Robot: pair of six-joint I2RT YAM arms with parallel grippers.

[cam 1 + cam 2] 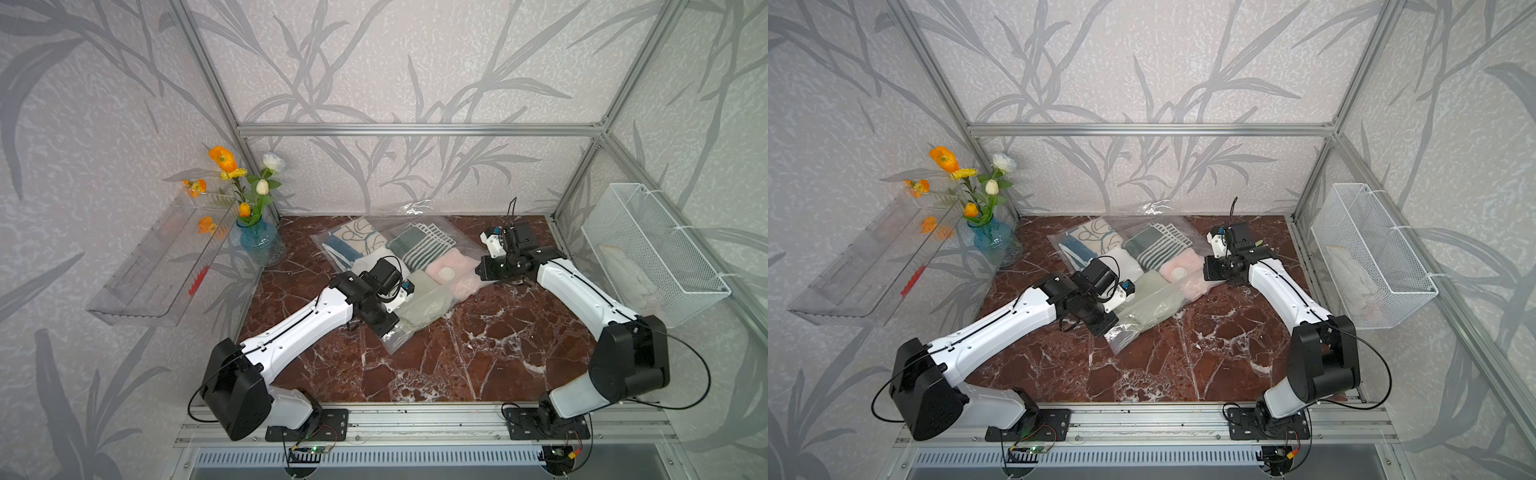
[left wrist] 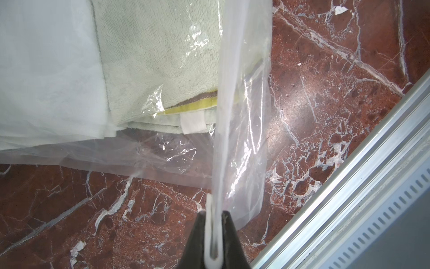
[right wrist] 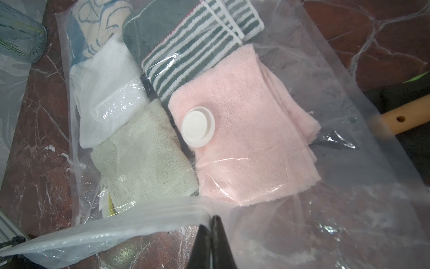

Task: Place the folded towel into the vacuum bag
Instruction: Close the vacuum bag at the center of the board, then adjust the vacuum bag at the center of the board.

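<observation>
The vacuum bag (image 1: 397,338) is lying flat on the red marbled surface (image 1: 478,353), toward the back and between the two arms. All of the towels are sitting inside it. The pale green folded towel (image 3: 144,158) is resting at the near end of the bag, just beside the pink towel (image 3: 244,163). The round white valve (image 3: 198,127) is sitting on the plastic over the pink towel. A white towel (image 3: 109,93) is touching the green one on its far side. A striped green-and-white towel (image 3: 186,58) and a blue-and-cream patterned towel (image 3: 97,23) are filling the far end.

The left tool (image 2: 213,215) is gripping a white clip (image 2: 212,253) that is straddling the bag's edge strip. The plastic is rising off the surface there, and the green towel's yellow hem is showing just behind it. The right tool (image 3: 215,220) is pinching the bag's ribbed seal strip with its jaws closed together, near the pink towel's corner, and the plastic is lifting there too.

A blue glass vase (image 1: 259,243) holding orange and white flowers is standing at the back left corner of the surface, near the bag but apart from it. A white wire basket (image 1: 652,253) is hanging on the right wall, and a clear shelf (image 1: 166,266) is hanging on the left.
</observation>
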